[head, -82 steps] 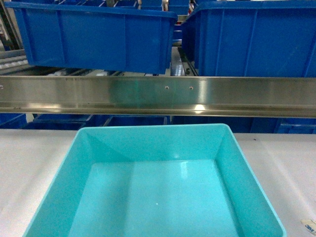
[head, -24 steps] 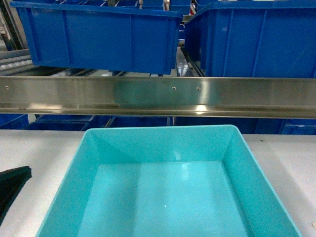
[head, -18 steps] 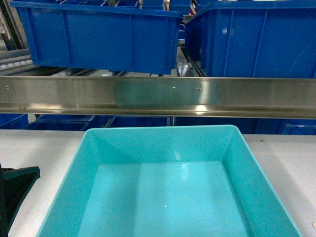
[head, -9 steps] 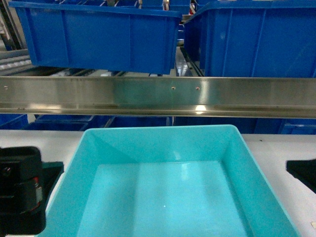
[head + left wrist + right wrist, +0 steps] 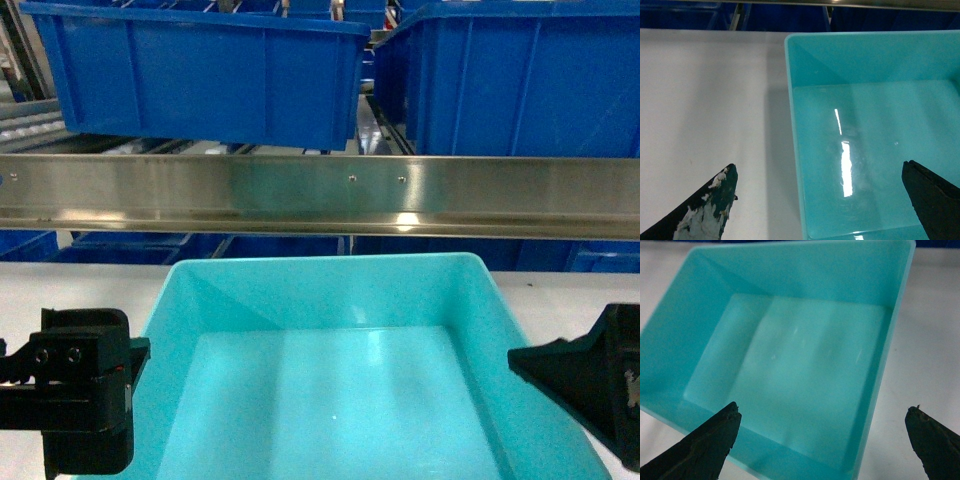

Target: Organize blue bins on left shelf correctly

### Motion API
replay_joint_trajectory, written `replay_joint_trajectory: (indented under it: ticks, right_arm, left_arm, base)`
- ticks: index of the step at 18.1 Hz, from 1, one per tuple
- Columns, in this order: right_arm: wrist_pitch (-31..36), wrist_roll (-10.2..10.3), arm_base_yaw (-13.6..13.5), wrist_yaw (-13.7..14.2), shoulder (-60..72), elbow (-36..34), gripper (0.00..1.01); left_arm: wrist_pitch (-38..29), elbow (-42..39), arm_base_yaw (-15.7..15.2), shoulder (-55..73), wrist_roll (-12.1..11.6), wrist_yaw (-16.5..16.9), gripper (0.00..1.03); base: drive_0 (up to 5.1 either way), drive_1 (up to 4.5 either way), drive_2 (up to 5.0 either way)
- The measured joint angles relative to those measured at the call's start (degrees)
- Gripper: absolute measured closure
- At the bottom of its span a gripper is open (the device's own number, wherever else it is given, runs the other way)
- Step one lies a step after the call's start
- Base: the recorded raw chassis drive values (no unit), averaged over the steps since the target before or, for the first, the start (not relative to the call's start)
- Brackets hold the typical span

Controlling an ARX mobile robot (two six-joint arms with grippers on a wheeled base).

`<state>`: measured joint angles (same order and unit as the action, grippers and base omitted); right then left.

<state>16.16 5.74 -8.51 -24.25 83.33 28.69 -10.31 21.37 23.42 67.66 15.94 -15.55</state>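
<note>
Tub (image 5: 340,380) sits on the white worktop (image 5: 70,290), low and centre in the head view, just in front of the shelf (image 5: 320,195) rail, with nothing in it. We judge that we are at the approach for a two-arm grasp: neither arm touches it yet.

On the left, our left pincer (image 5: 820,200) hangs spread wide over the tub's left wall; in its wrist view one finger (image 5: 705,210) is over bare worktop outside the wall and the other over the tub's floor, so the rim runs between them. In the middle, the tub's base is bare and glossy. On the right, our right pincer (image 5: 825,440) is also wide; in its wrist view one finger (image 5: 700,445) is over the tub's near wall and the other over the worktop beyond the right wall, so the right wall runs between them.

Above the rail stand two blue bins (image 5: 200,70).

Next, we judge, each pincer must drop onto its own side wall and pinch it, now that its wall lies between the fingers. Smooth, tapered walls may slip, so both grips should be even before we lift toward the shelf.
</note>
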Motion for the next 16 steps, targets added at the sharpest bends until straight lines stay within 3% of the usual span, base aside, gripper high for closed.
replay_joint_trajectory:
  ticks: [6,8,9,16]
  right_arm:
    - [-0.2,-4.7,-2.2,1.9,7.4,1.0,0.03]
    - [0.3,-8.3,-1.5,4.2,9.7,1.9,0.03]
    - [0.5,-9.1,-1.4,5.5,10.6,3.2,0.03]
    - [1.2,-10.6,-2.1,5.7,9.9,3.6,0.03]
  left_arm:
    - [-0.7,-0.6,0.4,0.8,1.5,-1.4,0.05]
    - [-2.7,-0.6,0.8,2.2,2.1,-0.5,0.05]
    - [-4.0,-0.6,0.3,3.4,2.1,1.1,0.05]
    - [-6.6,-0.6,-2.3,4.0,1.1,3.1,0.05]
  base:
    - [0.0,0.0,0.0]
    - [0.0,0.0,0.0]
    - [0.0,0.0,0.0]
    - [0.0,0.0,0.0]
